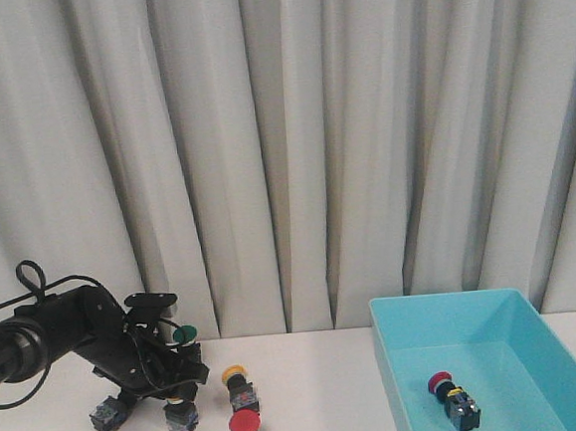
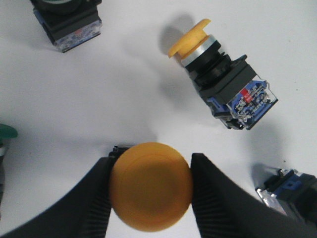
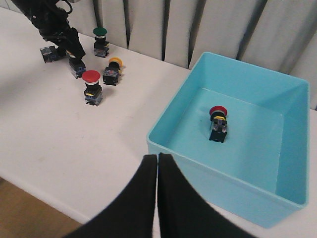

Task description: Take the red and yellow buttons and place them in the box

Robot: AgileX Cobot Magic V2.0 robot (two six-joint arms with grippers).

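Left claw (image 2: 150, 191) clamps a yellow button (image 2: 150, 193) near the worktop's far left edge; next, lift and carry to the box (image 1: 413, 405); right claw (image 3: 157, 171) closed empty

One button (image 1: 454, 401) lies in the box (image 1: 495, 304), right of the other buttons (image 1: 244, 424) on the table (image 1: 322, 393)

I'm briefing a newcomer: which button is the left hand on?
Look at the white table, left of the turquoise box. In the cluster there, the left hand is shut on a button with a yellow cap; the other yellow one lies free.
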